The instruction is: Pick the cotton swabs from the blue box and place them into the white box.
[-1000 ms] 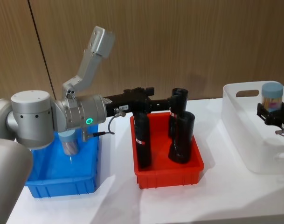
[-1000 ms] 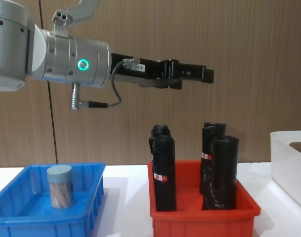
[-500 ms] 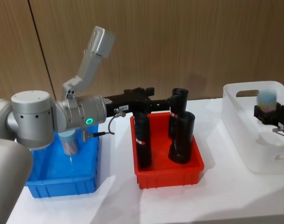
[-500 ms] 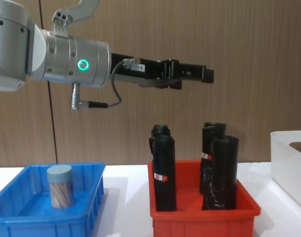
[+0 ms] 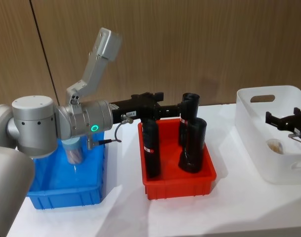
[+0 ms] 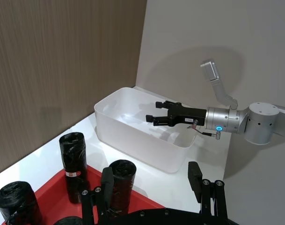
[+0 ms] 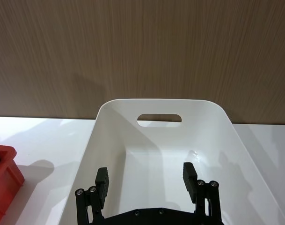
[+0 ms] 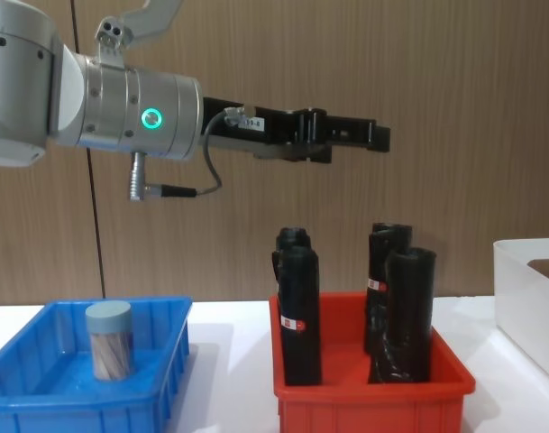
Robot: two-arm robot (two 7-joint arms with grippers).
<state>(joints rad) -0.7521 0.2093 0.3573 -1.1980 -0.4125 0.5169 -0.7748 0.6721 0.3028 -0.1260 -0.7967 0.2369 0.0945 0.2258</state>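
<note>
While the cotton swabs (image 8: 109,341) stand in the blue box (image 8: 76,410), a second jar (image 5: 275,145) lies blurred in the white box (image 5: 252,129).
These boxes sit at the counter's (image 5: 239,207) left and right edges; the right claw (image 6: 152,111) hangs released, empty, over the white box, the left claw (image 8: 379,137), released, above the black rolls (image 8: 299,311) in the red bin (image 8: 373,406).

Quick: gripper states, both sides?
Left gripper: open, empty, above the red bin.
Right gripper: open, empty, over the white box.
</note>
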